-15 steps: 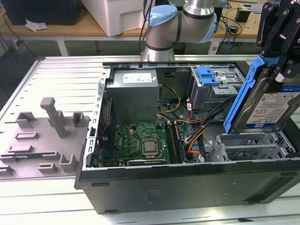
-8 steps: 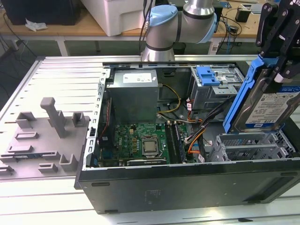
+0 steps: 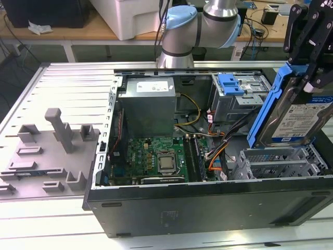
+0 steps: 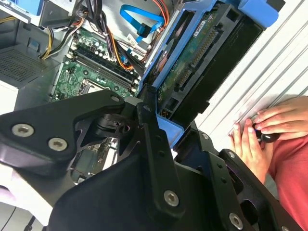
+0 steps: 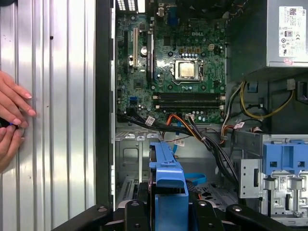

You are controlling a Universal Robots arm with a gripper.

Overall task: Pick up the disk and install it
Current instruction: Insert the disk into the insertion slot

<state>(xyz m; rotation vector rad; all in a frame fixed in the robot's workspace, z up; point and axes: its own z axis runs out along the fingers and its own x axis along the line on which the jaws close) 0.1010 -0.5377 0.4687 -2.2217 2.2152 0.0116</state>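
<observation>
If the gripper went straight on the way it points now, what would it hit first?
Most likely the grey drive cage in the computer case. The gripper holds the disk, whose lower end hangs over that cage in the exterior view. Whether they already touch is unclear.

The ribbed table (image 3: 67, 83) bears a computer case (image 3: 208, 208) and grey fixtures (image 3: 60, 130).

Silver arm (image 3: 221, 9), blue caps (image 3: 179, 20), black gripper (image 3: 311, 62)
</observation>
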